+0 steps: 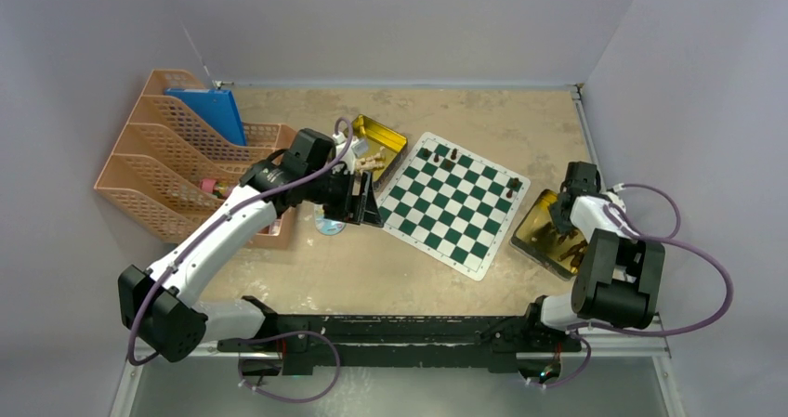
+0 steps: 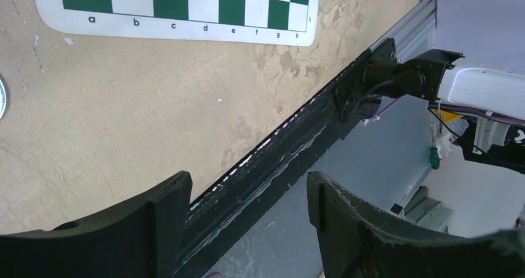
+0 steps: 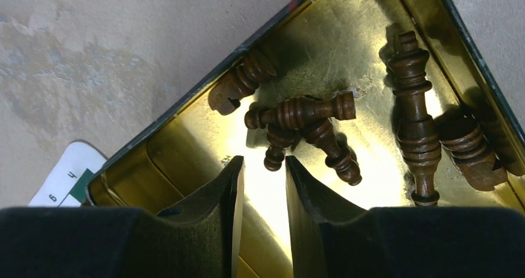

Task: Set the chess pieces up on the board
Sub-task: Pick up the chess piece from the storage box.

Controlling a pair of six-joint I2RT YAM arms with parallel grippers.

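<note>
- Mid-table lies the board (image 1: 455,205), turned cornerwise to the arms.
- At its 3 o'clock sits the near tin (image 1: 531,220), just beside the edge. Chess pieces (image 3: 300,111) lie tumbled inside, with the right gripper (image 3: 264,166) above them.
- At 11 o'clock is the far tin (image 1: 379,138).
- On the board's far squares, a few standing pieces (image 1: 437,157).
- At 9 o'clock is the left gripper (image 2: 247,194), and beyond it the file rack (image 1: 139,171).

Left gripper (image 2: 247,225) jaws wide apart; right gripper (image 3: 263,207) pointing down, jaws narrowly parted.
</note>
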